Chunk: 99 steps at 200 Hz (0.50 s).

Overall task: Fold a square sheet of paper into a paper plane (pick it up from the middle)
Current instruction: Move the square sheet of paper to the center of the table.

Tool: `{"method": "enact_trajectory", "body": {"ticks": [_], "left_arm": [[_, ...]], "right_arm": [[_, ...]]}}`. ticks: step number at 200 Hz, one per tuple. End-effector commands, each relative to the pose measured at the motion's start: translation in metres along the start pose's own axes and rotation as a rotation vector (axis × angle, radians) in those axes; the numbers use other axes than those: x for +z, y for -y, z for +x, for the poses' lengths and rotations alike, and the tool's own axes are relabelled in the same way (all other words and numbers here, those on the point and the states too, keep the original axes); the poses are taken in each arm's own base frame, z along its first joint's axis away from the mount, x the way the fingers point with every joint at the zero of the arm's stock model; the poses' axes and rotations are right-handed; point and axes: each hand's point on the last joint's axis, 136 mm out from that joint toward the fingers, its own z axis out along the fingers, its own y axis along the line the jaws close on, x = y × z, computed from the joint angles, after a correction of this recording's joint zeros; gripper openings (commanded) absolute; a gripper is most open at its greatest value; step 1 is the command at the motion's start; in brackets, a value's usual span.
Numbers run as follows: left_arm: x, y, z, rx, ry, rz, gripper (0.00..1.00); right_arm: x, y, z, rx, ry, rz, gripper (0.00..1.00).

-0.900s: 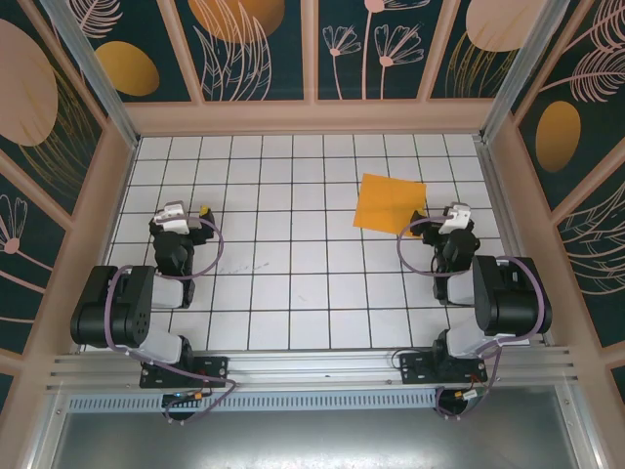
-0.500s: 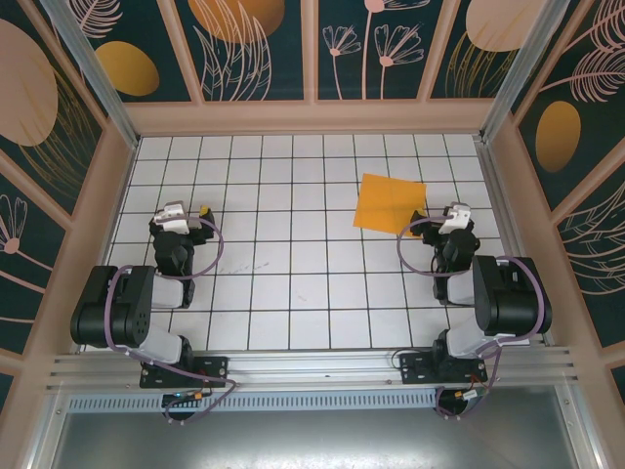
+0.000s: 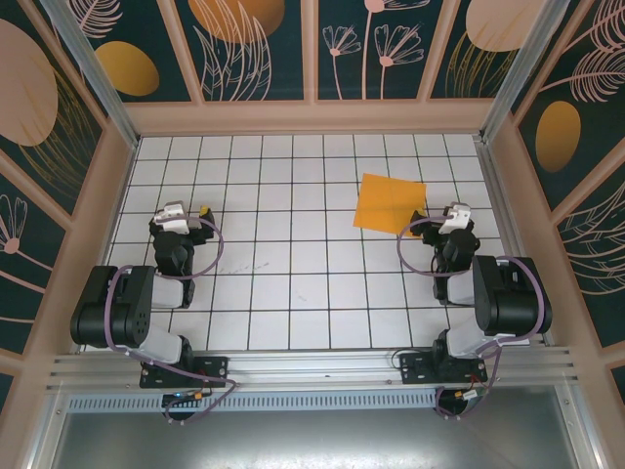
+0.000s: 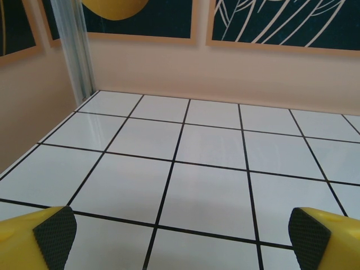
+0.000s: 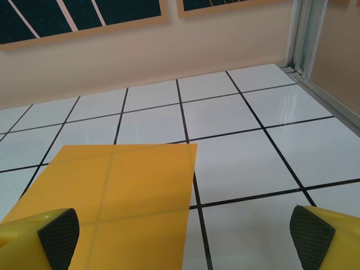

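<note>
Walls [image 3: 254, 49]: dark panels painted with pale leaves and dull-orange ovals, closing in the table on three sides.
Table [image 3: 293, 283]: white tiles with black grid lines.
Left arm [image 3: 117, 308]: folded low at the near left, its wrist over the left-hand tiles, well apart from the paper.
Right arm [image 3: 508, 293]: folded low at the near right, its wrist reaching toward the paper.
Square sheet of paper [image 3: 390, 202]: bright orange, flat and unfolded on the far right part of the table, turned a little off the grid; the lines show faintly through it.
Left gripper [image 4: 180, 230]: jaws spread wide, nothing between them, bare tiles ahead.
Right gripper [image 5: 184, 236]: jaws spread wide, holding nothing, just beside the sheet's near right corner; the sheet lies ahead, toward its left finger. Whether it touches the sheet, I cannot tell.
Pads [image 5: 56, 236]: black and textured, set in yellow fingers.
</note>
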Motion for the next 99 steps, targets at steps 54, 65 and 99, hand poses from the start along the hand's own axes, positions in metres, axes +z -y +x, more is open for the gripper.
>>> {"method": "enact_trajectory", "body": {"ticks": [54,65,99], "left_arm": [[0.0,-0.025,-0.052,-0.199,-0.031,-0.177,0.99],[0.001,-0.022,-0.059,-0.257,-0.057,-0.17,0.99],[0.002,0.01,-0.081,-0.351,-0.104,-0.001,0.99]], "right_arm": [[0.005,-0.001,-0.069,0.201,-0.084,0.128,0.99],[0.01,-0.003,-0.068,0.289,-0.164,0.151,0.99],[0.032,-0.022,-0.049,0.49,-0.398,0.14,0.99]]}}
